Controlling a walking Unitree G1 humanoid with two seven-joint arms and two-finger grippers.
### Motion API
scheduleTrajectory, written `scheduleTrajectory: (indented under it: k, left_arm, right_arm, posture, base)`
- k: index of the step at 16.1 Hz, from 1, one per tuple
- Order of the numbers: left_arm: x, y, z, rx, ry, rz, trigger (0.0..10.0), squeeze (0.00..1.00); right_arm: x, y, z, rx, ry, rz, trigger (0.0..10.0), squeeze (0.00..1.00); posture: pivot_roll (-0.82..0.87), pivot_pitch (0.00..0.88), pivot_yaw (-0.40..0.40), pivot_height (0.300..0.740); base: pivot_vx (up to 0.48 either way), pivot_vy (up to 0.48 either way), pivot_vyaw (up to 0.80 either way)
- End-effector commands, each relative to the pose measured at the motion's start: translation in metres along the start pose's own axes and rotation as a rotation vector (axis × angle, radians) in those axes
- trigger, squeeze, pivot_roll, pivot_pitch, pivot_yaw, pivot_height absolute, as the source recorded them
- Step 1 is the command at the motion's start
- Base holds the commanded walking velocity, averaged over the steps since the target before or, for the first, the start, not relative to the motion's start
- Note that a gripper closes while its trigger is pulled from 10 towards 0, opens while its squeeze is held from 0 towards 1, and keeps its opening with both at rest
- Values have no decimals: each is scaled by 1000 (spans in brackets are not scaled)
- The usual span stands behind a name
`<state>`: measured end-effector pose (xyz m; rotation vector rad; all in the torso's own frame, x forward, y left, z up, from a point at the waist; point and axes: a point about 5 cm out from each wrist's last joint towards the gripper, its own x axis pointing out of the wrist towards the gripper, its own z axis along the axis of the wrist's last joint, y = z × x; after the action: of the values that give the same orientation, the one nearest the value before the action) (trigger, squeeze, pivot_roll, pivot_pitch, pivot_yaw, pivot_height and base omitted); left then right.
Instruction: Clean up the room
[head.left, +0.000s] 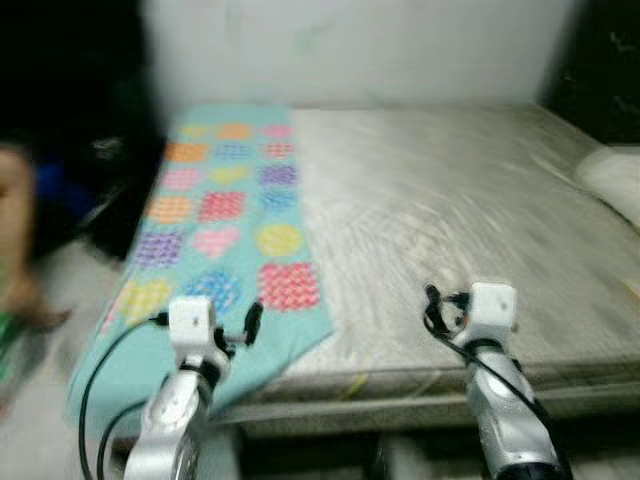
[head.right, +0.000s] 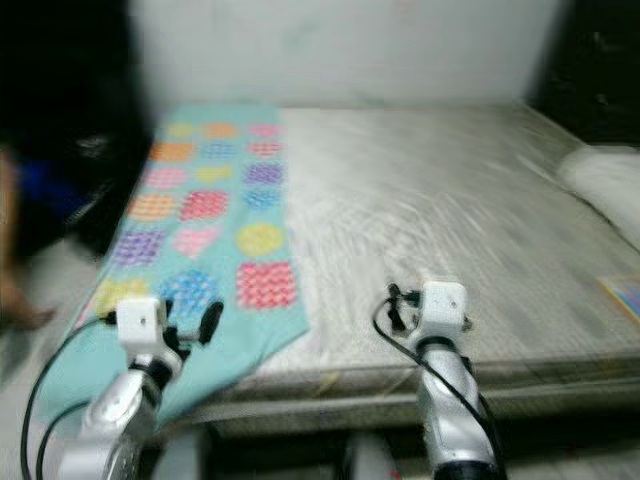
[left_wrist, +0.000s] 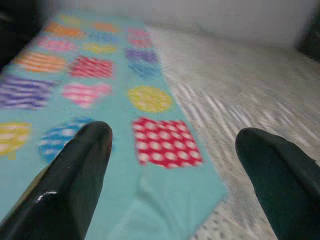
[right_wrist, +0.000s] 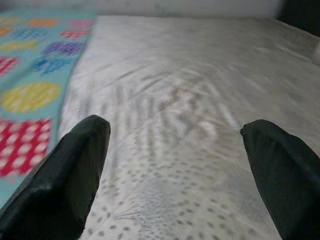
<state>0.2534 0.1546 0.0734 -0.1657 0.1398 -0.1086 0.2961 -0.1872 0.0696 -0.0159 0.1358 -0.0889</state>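
A turquoise blanket (head.left: 225, 225) lies flat along the robot's left side of the mattress (head.left: 450, 220), its long axis running from the near edge back toward the white wall (head.left: 350, 50) at the head. It is printed with rows of bright patches: hearts, circles and squares in red, yellow, purple, orange and blue. Its near end hangs over the mattress's front corner and points down toward the floor. The rest of the mattress is bare, pale and speckled, open all the way across to a white pillow (head.left: 615, 180) at the far right edge. The left gripper (left_wrist: 175, 150) hovers above the blanket's near end, fingers spread wide with nothing between them. The right gripper (right_wrist: 175, 145) hovers over bare mattress just beside the blanket's edge, fingers likewise parted and empty. Views are motion-blurred. A person's leg (head.left: 18, 240) stands on the floor at far left.
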Motion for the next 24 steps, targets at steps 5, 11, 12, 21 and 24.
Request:
scheduleTrajectory:
  k: [5, 11, 12, 21, 24]
  left_arm:
    - [-3, 11, -4, 7, 12, 63, 10000, 0]
    - [-4, 7, -1, -10, 3, 43, 10000, 0]
    - [-4, 7, -1, -12, 3, 41, 10000, 0]
    - [-3, 6, -1, -13, 6, 40, 10000, 0]
    - [-4, 7, 4, -13, -25, 41, 10000, 0]
  right_arm:
    - [4, 4, 5, 3, -11, 18, 10000, 0]
    - [4, 7, 4, 9, -12, 38, 10000, 0]
    - [4, 7, 5, 11, -14, 40, 10000, 0]
    - [3, 14, 3, 30, -13, 84, 10000, 0]
    - [3, 14, 6, 43, -23, 87, 10000, 0]
  posture:
    - [-91, 1, -6, 619]
    - [-91, 6, -5, 600]
    - [-90, 8, -5, 600]
    - [-89, 12, -5, 527]
    - [-89, 12, -5, 527]
  base:
    - [0, 0, 0]
    - [0, 0, 0]
    - [0, 0, 0]
    - [0, 0, 0]
    - [0, 0, 0]
